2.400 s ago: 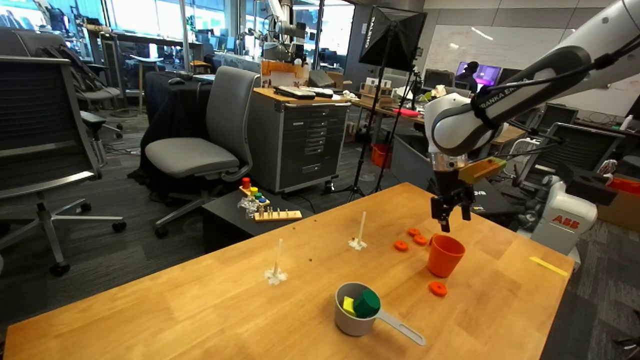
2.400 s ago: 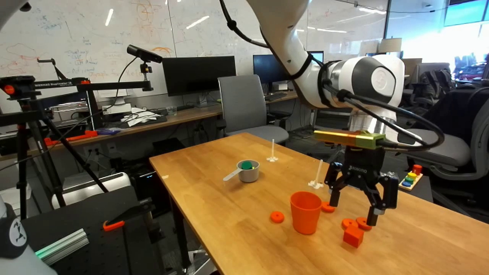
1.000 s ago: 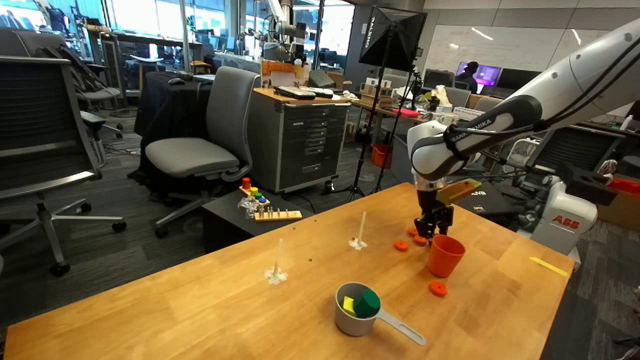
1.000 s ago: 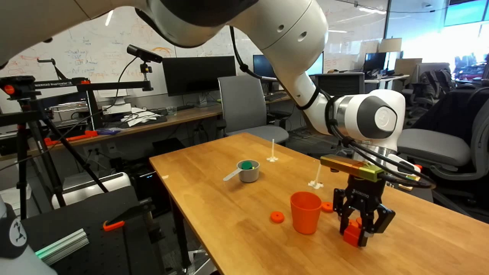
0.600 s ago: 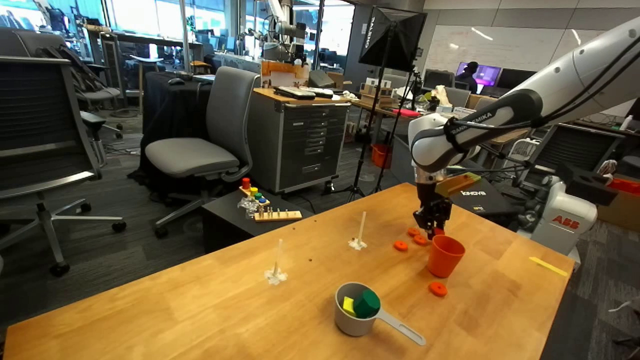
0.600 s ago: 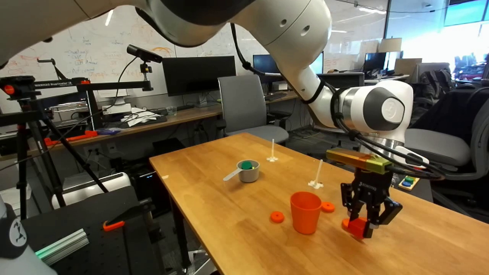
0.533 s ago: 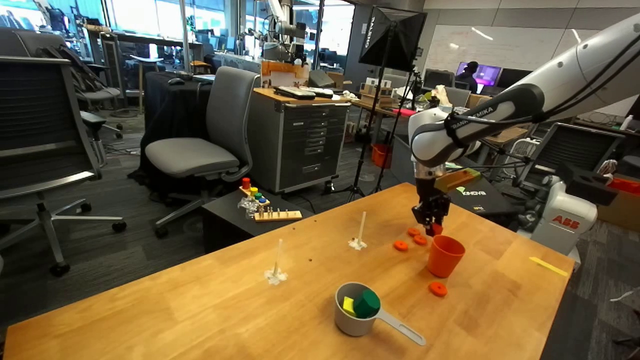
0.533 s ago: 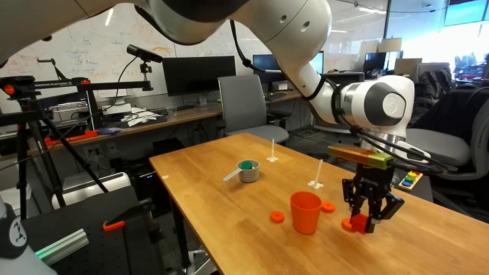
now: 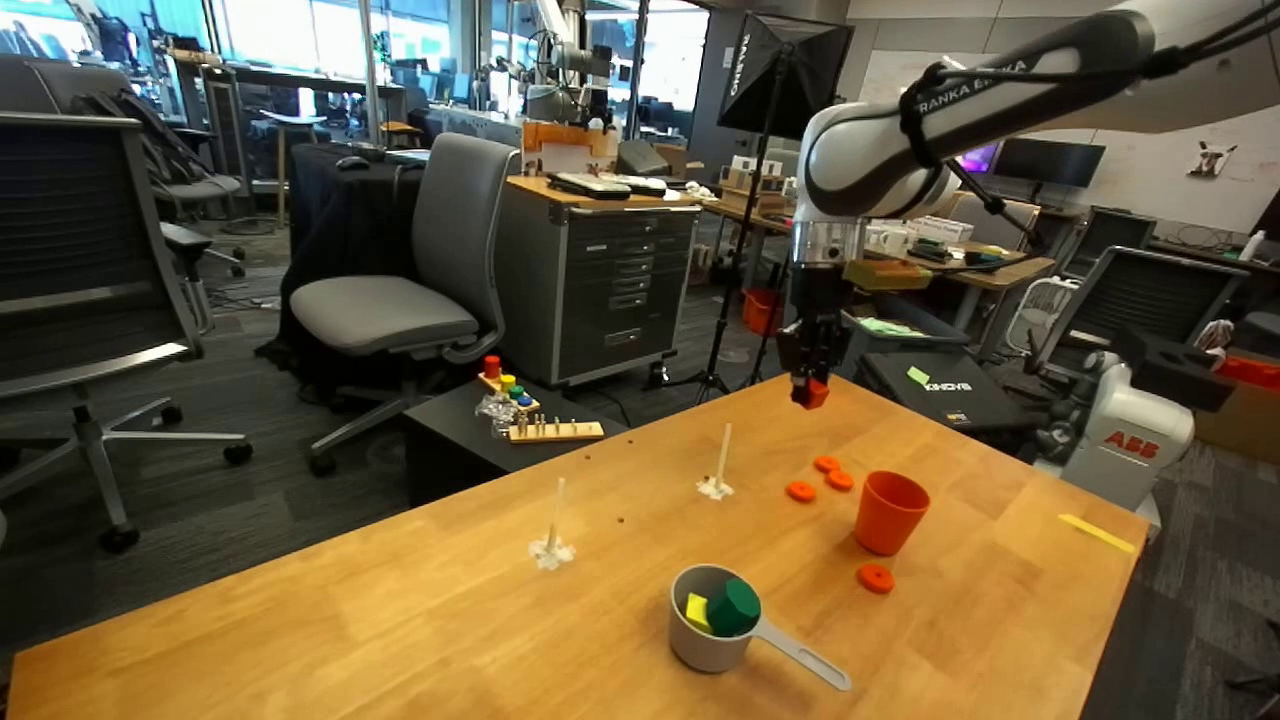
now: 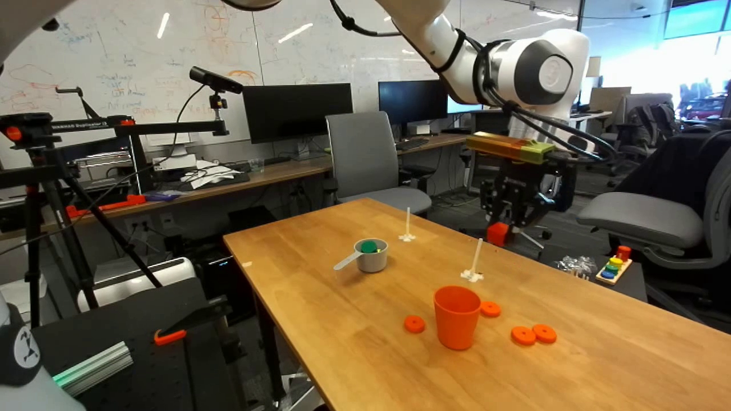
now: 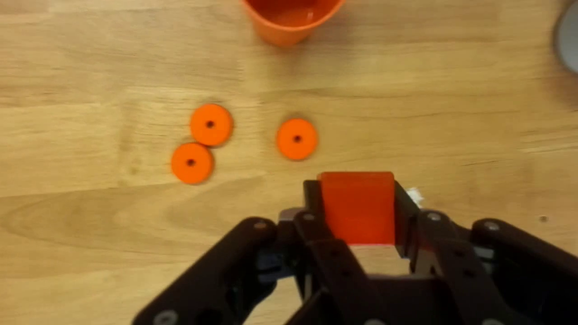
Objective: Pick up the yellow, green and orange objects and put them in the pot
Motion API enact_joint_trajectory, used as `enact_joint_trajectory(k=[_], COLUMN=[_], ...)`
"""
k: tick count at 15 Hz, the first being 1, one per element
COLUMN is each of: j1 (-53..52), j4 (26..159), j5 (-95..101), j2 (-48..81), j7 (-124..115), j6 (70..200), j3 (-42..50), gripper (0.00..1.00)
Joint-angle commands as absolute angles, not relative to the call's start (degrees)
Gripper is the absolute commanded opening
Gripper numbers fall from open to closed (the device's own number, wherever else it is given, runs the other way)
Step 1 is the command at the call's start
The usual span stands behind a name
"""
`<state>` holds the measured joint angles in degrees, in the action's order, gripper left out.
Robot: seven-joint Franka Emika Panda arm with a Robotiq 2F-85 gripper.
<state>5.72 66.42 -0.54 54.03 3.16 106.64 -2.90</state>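
The orange object, an orange-red cube (image 11: pixel 359 207), sits squeezed between both fingers of my gripper (image 11: pixel 356 212) in the wrist view. An exterior view has this cube (image 10: pixel 498 234) lifted well above the table at the ends of the gripper (image 10: pixel 502 224). Inside the grey pot (image 9: pixel 708 650) rest the yellow object (image 9: pixel 698 611) and the green object (image 9: pixel 735 607), side by side. From the opposite angle the green object (image 10: pixel 369 246) shows above the rim of the pot (image 10: pixel 372 262), with only a sliver of yellow. Only an edge of the pot (image 11: pixel 570 38) enters the wrist view.
An orange-red cup (image 9: pixel 890 512) stands on the table, with several flat orange discs (image 10: pixel 414 324) around it. Two thin upright sticks, one nearer the cup (image 9: pixel 722 460) and one farther off (image 9: pixel 556 515), rise from white bases. The pot's handle (image 9: pixel 805 655) points away from them.
My gripper came down open over the orange cube, shut on it and lifted it off the table. Since half a second ago, it has risen higher and away from the discs and cup.
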Motion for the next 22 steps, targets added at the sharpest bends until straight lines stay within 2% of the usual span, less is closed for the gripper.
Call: enact_joint_trajectory(k=[1, 8, 22], j1=[4.4, -0.4, -9.1], j4=[68.2, 67.1, 57.9], j5=[-5.4, -9.3, -3.3], j2=[52.6, 58.4, 62.9], j7=[6.7, 6.6, 1.6], j6=[103.0, 96.4, 90.8], j3=[-6.5, -9.2, -6.2], gripper=[0.12, 0.12, 0.12])
